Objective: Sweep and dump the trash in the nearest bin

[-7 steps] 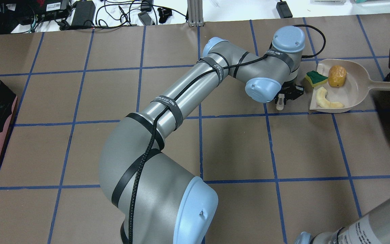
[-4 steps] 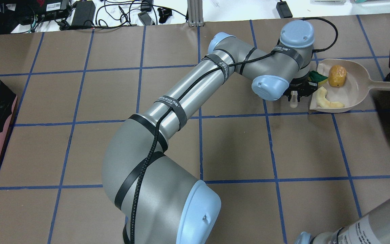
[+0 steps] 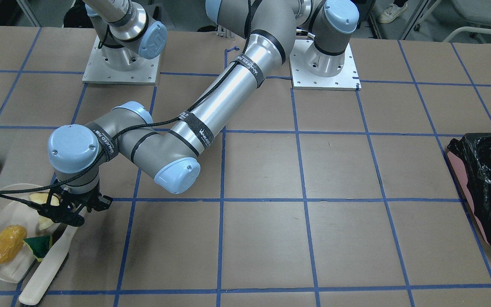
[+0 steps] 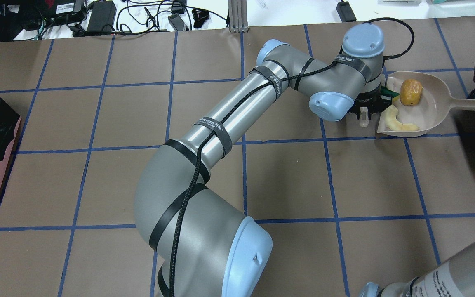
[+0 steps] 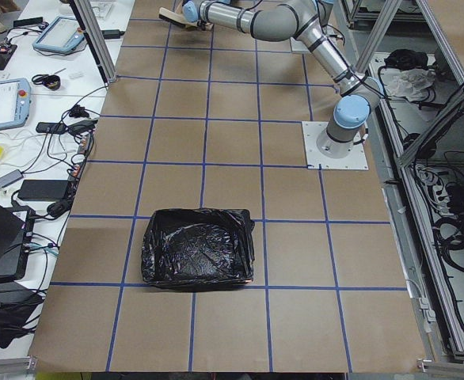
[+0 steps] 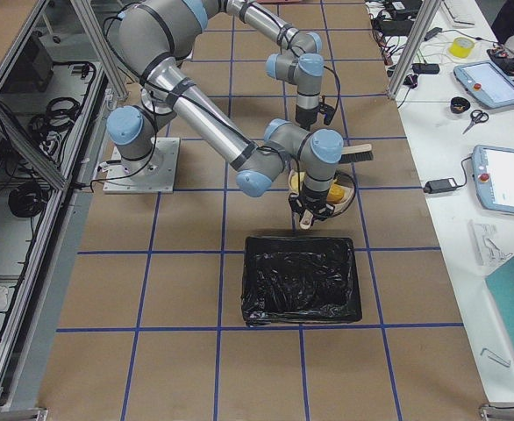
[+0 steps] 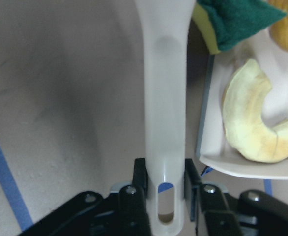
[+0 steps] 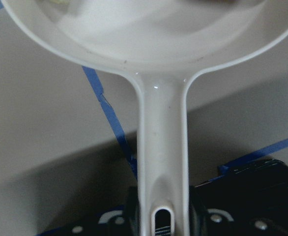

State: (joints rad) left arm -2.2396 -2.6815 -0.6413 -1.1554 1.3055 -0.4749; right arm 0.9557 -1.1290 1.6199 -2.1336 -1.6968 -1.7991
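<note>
Bright, even light; wrist views blurry

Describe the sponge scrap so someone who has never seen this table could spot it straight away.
Find the white dustpan near the far right of the overhead view. At its open lip, right beside the white brush, sits the sponge chunk. It alone is angular and two-coloured, dark green over yellow; the lump is orange-brown and the crescent pale.
</note>
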